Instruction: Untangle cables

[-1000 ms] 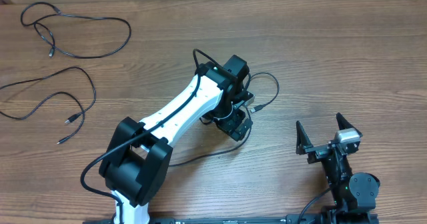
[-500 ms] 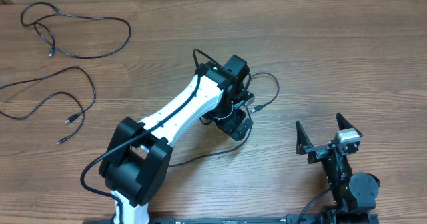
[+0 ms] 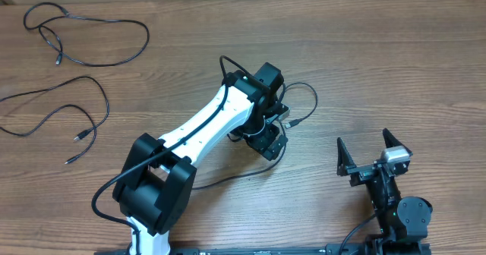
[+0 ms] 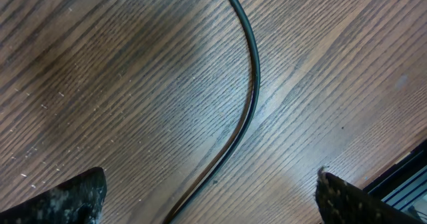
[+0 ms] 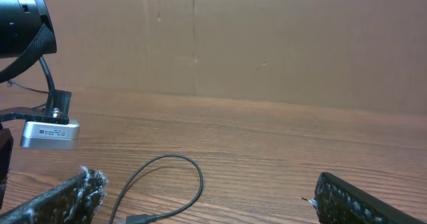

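Left claw (image 4: 210, 196) wide over curved cable (image 4: 252, 84), lengthwise between fingertips (image 4: 67, 197)

L arm (image 3: 209, 130): white link, black joints, chunky black base; black wire (image 3: 121, 181) runs along it in loops. Silver cam box (image 5: 50, 132) w/ printed label at its wrist. R arm (image 3: 395, 209): all black, silver box at wrist too. L hand (image 4: 213, 201) fingers (image 4: 70, 199): black, rough, grey-speckled. R hand (image 5: 207, 197) fingers (image 5: 60, 201): same.

one cable (image 3: 114, 64) lies far left at the back of the table (image 3: 395, 58), another cable (image 3: 76, 79) just in front. third cable (image 4: 255, 64) sits mid-table under the left gripper (image 3: 269, 144), right gripper (image 3: 363, 138) well off to its right.
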